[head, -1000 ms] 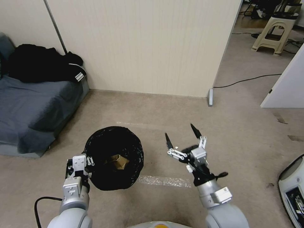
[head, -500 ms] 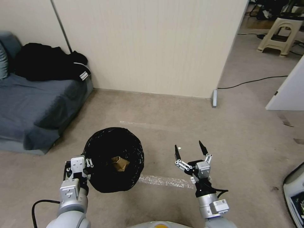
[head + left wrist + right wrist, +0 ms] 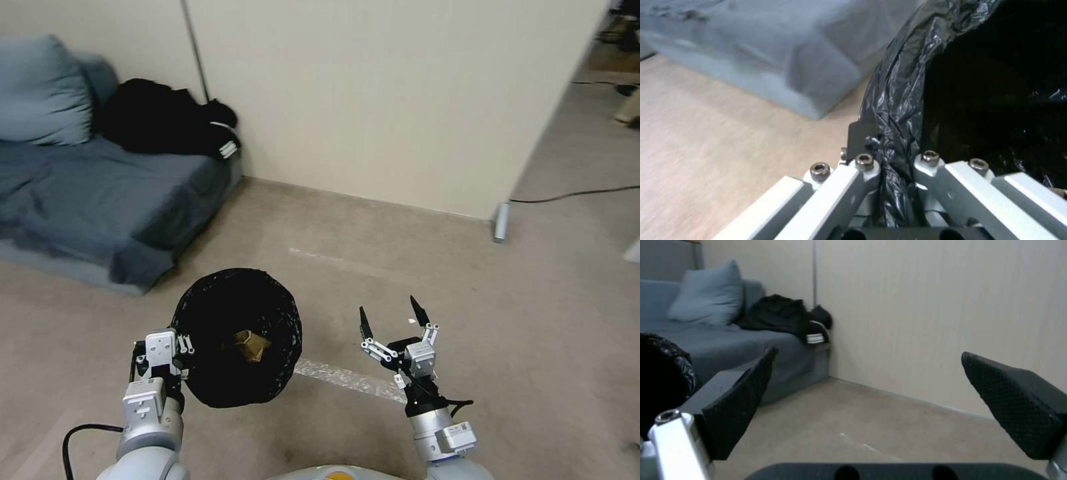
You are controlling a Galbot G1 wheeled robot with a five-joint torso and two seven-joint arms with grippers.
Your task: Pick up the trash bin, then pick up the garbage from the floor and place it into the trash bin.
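- Head view: Your left gripper point(image 3: 179, 347) pinches the left rim of the trash bin point(image 3: 235, 335), which hangs above the floor point(image 3: 347, 280) with its black bag liner folded over the rim. A crumpled tan paper point(image 3: 251, 344) lies at the bottom. Your right gripper point(image 3: 391, 319) hovers beside the bin, fingers spread wide and holding nothing. A blue-grey sofa point(image 3: 100, 200) with a black jacket point(image 3: 163, 127) stands by the wall on the left.
- Left wrist view: The left gripper's fingers point(image 3: 860, 143) clamp the liner-wrapped rim point(image 3: 896, 110) between them. The film is slick and crinkled, so the bin could, in my judgement, slide or swing out if you turn or brake sharply.
- Right wrist view: The two black padded fingertips point(image 3: 740, 400) stand well apart, aimed at the wall and sofa. No loose garbage lies on the carpet ahead, so a reach made now would likely close on nothing.
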